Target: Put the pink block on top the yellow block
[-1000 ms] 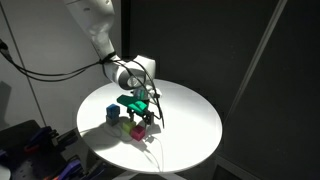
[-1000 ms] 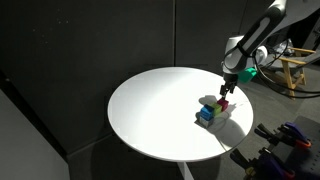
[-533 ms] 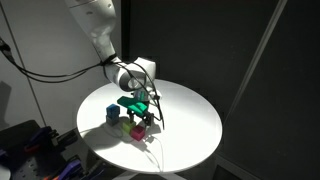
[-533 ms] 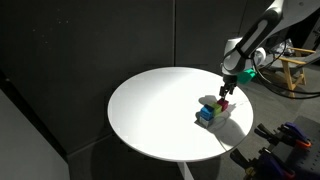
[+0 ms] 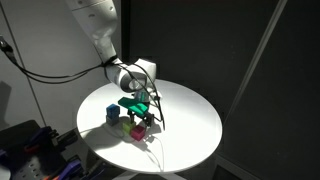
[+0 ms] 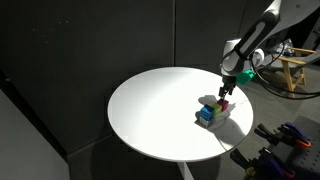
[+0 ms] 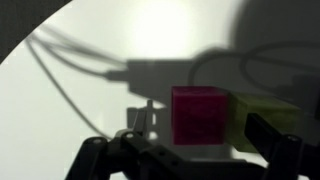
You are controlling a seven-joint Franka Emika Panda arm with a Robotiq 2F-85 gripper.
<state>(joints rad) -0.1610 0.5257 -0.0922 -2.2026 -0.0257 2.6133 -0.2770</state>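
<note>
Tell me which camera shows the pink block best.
The wrist view: the pink block fills the centre, large and clear, beside the yellow block. In both exterior views it is a small pink block, with less detail.

On the table, near its edge, I see four blocks bunched together. In my wrist view the pink block sits left of the yellow block, touching it. The blue block lies just beside them. My gripper hangs over the pink block.
</note>
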